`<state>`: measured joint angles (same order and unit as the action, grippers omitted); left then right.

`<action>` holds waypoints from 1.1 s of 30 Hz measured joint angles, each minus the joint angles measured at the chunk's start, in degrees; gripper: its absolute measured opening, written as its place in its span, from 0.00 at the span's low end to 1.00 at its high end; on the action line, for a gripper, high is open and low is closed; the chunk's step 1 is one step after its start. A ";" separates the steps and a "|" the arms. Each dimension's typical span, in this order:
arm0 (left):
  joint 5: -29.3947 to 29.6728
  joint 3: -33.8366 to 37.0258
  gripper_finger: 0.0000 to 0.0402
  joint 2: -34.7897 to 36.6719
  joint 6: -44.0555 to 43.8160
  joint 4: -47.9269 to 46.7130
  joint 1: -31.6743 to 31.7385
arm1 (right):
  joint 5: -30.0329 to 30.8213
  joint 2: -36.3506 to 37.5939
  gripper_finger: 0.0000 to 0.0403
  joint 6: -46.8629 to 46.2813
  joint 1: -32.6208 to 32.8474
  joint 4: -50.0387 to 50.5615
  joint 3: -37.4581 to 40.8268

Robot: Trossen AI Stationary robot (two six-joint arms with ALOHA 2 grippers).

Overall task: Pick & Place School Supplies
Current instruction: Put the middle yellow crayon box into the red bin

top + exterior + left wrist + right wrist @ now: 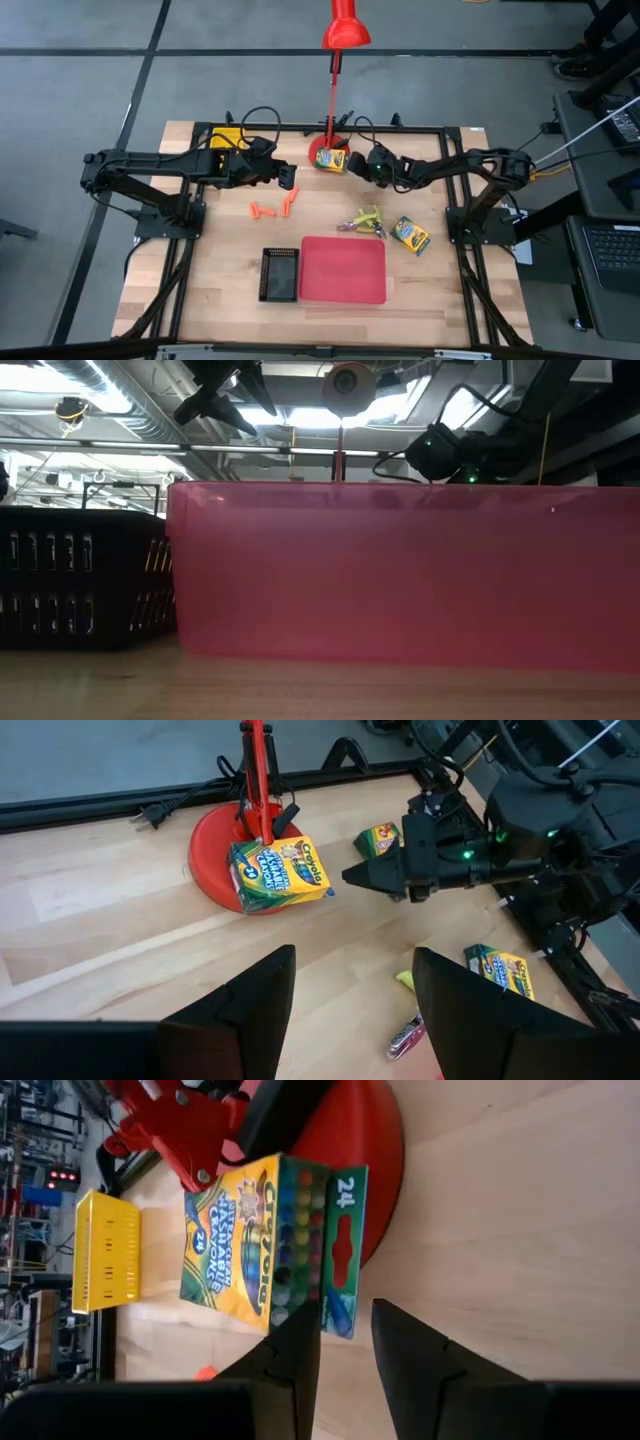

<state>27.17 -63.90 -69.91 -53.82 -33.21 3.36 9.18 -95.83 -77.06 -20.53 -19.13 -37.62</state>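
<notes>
One yellow-green crayon box (pixel 332 160) lies on the red lamp's round base (pixel 318 152). My right gripper (pixel 357 166) slants down beside this box (pixel 265 1245), fingers open by a narrow gap, the box's near end just off their tips. A second crayon box (pixel 410 235) lies flat on the table toward the right edge. A third box (pixel 378 840) shows behind the right gripper in the left wrist view. The orange sticks (pixel 272 208) and the yellow-green and pink scissors-like tool (pixel 365 219) lie mid-table. My left gripper (pixel 290 180) hovers open over bare wood, left of the lamp base.
A flat red tray (pixel 343 270) and a black tray (pixel 279 274) sit near the table's near edge; in the low view their walls hide the table beyond. A yellow tray (pixel 225 138) is at the far left. The lamp's pole (pixel 332 90) rises by the box.
</notes>
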 joint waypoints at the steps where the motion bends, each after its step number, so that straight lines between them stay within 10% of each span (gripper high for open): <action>1: -0.06 0.00 0.50 0.00 0.00 0.00 0.00 | -0.18 -0.60 0.24 0.11 0.20 -0.11 -0.48; 33: -1.35 0.02 0.50 -0.02 0.56 0.07 -0.07 | 1.91 -3.32 0.24 0.82 0.84 0.30 -1.82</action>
<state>25.82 -63.88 -69.93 -53.26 -33.14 3.29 11.10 -99.15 -76.24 -19.69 -18.83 -39.44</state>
